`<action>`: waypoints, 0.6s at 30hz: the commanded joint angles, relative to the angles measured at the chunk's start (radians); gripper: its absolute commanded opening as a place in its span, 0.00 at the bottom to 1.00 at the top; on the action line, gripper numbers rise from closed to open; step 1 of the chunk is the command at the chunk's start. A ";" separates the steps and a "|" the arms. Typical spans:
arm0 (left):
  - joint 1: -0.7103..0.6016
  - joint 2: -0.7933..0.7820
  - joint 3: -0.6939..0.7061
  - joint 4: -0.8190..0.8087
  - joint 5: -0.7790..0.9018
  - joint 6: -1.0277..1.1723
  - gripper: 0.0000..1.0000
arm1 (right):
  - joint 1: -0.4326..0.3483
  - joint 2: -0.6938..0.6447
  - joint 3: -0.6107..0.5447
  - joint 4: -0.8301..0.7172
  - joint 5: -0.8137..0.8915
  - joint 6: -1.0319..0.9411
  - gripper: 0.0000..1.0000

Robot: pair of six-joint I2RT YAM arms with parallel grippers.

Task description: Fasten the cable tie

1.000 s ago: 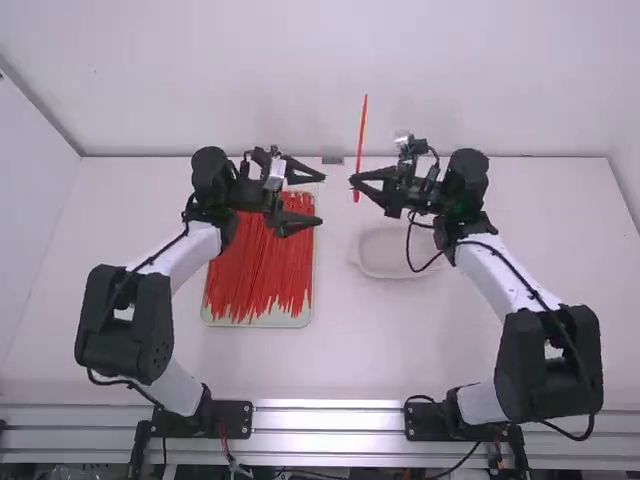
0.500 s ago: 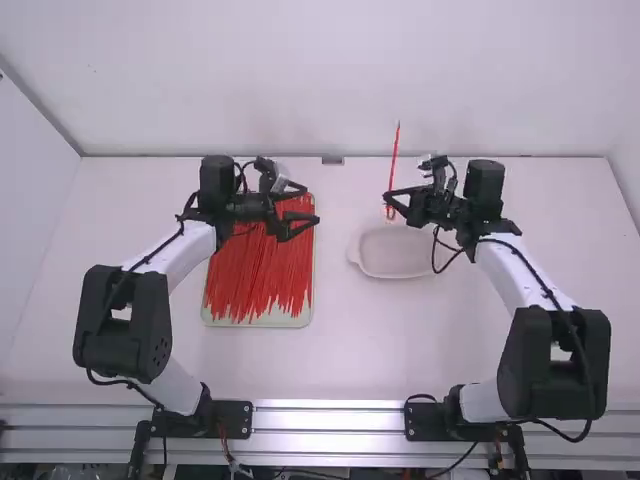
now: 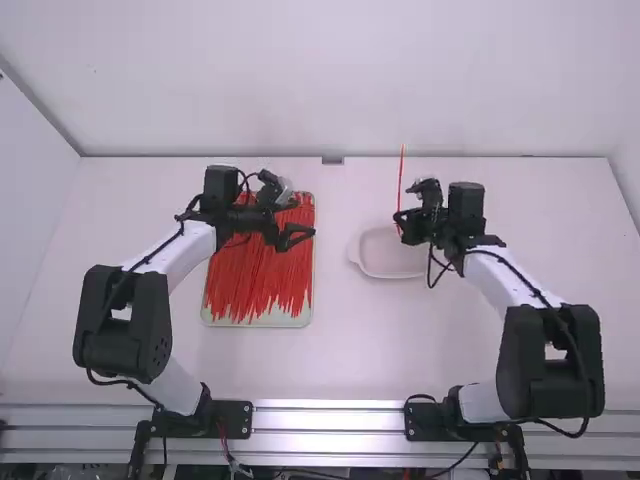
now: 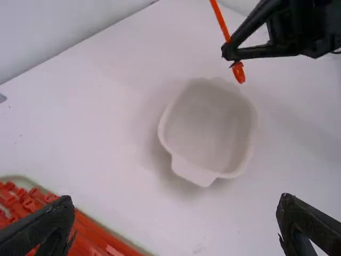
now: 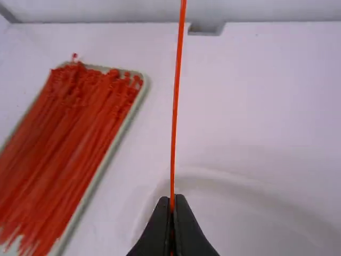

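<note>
My right jaws were pinched on one red cable tie (image 5: 176,106) close to its head, holding it upright over the far rim of the white dish (image 3: 372,266). I judge this left the strap free for looping. The strap ran straight, not yet fastened. My left jaws were spread wide and empty above the far end of the tray (image 3: 255,319) of spare ties (image 3: 258,270), probably placed to take the tip.

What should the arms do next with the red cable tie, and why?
Probably bring the open left gripper across to take the free upper end of the thin red plastic cable tie. The right gripper pinches it near its head, upright and straight, unlooped, above the white plastic bowl.
</note>
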 commanded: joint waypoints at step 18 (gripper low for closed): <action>0.003 -0.005 0.005 -0.046 -0.018 0.014 0.99 | 0.093 0.114 -0.139 0.224 0.253 0.100 0.00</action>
